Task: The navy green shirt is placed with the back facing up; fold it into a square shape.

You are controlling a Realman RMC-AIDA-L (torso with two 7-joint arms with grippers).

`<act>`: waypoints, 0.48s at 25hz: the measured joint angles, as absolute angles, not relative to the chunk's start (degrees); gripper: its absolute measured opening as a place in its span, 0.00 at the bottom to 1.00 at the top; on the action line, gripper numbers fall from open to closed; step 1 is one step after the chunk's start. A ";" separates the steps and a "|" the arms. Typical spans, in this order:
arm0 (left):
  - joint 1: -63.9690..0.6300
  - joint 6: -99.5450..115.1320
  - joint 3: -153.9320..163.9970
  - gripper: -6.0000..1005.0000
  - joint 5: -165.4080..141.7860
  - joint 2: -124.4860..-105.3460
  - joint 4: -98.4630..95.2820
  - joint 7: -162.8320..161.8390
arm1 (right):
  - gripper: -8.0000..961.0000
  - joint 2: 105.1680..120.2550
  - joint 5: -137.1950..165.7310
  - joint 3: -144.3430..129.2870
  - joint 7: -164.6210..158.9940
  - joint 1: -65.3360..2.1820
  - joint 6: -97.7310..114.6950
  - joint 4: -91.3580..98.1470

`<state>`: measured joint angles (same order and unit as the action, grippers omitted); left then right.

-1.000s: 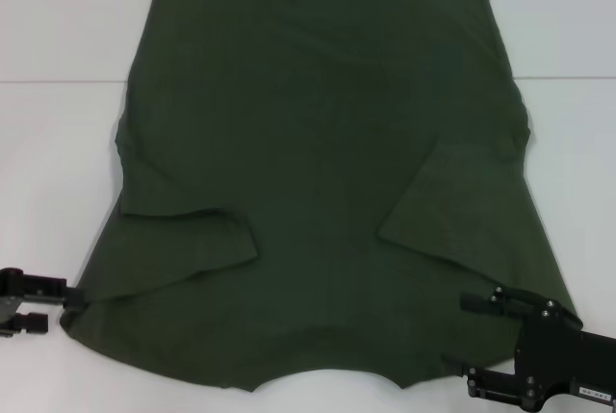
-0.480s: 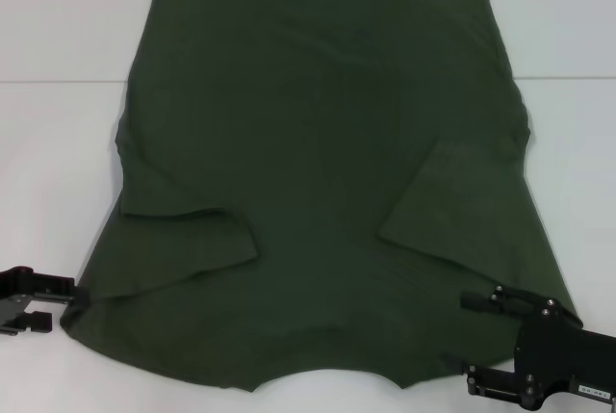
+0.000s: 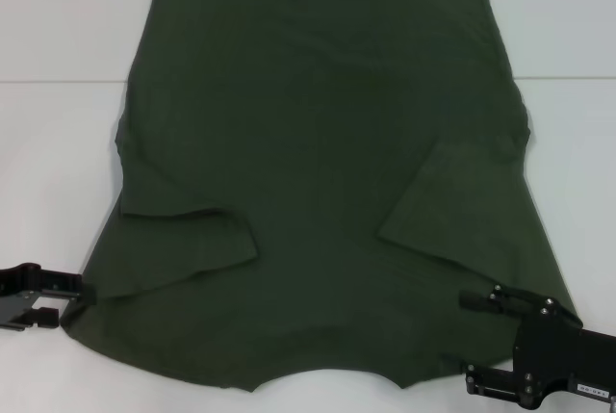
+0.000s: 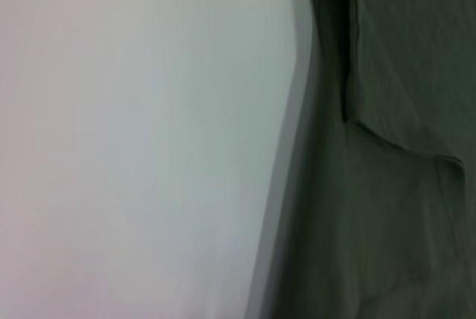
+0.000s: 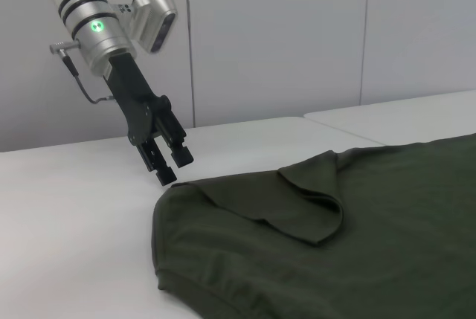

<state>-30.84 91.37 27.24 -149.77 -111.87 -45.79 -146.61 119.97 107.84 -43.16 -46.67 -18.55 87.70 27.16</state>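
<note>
The dark green shirt [image 3: 318,163] lies flat on the white table [image 3: 58,143], plain side up, with both short sleeves folded inward. Its collar edge is nearest me. My left gripper [image 3: 69,301] is open, low over the table right beside the shirt's near left corner. It also shows in the right wrist view [image 5: 174,169], just above that corner of the shirt [image 5: 357,237]. My right gripper [image 3: 467,336] is open over the shirt's near right corner. The left wrist view shows the shirt's edge and folded sleeve [image 4: 387,185].
The white table [image 5: 74,222] has a seam [image 3: 58,80] running across under the shirt. Bare tabletop [image 4: 134,140] lies on both sides of the shirt. A pale wall [image 5: 297,36] stands beyond the table's far side in the right wrist view.
My left gripper has shifted slightly away from me and in toward the shirt's near left corner. The right gripper and the shirt have not moved.
</note>
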 joint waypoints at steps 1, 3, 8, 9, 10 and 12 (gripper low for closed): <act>-30.85 91.23 27.24 0.72 -149.80 -111.88 -45.78 -146.62 | 0.82 119.97 107.84 -43.15 -46.67 -18.57 87.73 27.16; -30.85 91.07 27.25 0.72 -149.93 -111.93 -45.78 -146.62 | 0.82 119.97 107.84 -43.15 -46.67 -18.61 87.76 27.16; -30.85 90.88 27.24 0.72 -150.03 -111.98 -45.79 -146.56 | 0.82 119.97 107.84 -43.16 -46.73 -18.63 87.90 27.16; -30.85 90.87 27.25 0.72 -150.03 -111.98 -45.79 -146.57 | 0.82 119.97 107.84 -43.16 -46.74 -18.63 87.90 27.16; -30.85 90.87 27.25 0.72 -150.03 -112.00 -45.79 -146.59 | 0.82 119.97 107.84 -43.15 -46.74 -18.64 87.91 27.16; -30.85 90.87 27.40 0.72 -150.03 -112.03 -45.79 -146.71 | 0.82 119.97 107.84 -43.15 -46.75 -18.64 87.92 27.14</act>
